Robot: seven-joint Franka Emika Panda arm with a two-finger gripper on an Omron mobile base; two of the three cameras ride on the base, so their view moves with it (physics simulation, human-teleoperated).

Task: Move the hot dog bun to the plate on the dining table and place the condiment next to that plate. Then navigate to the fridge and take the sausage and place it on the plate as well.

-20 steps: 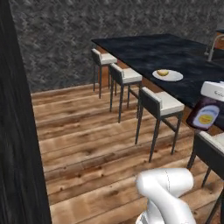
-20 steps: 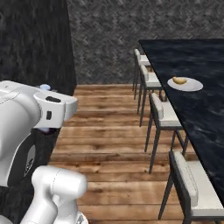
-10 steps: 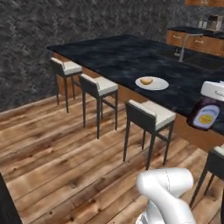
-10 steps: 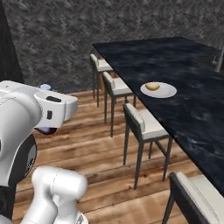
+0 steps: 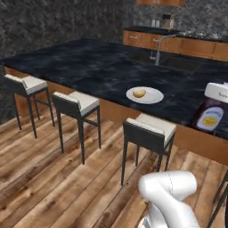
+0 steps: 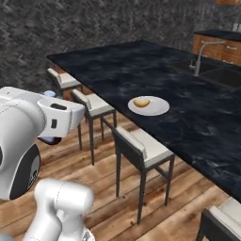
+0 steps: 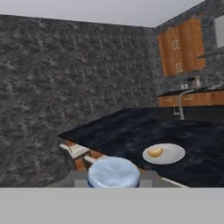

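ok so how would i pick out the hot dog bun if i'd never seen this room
Find the long black marble dining table with stools along its near edge. A round white plate sits near that edge, and the small golden-tan hot dog bun lies on it, nothing else on the plate.

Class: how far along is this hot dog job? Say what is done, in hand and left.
Done: the small golden-tan bun lies on the round white plate on the black marble dining table. In hand: the gripper holds a broad brown, yellow-labelled bottle. Left: a condiment set beside the plate, then the sausage from the fridge.
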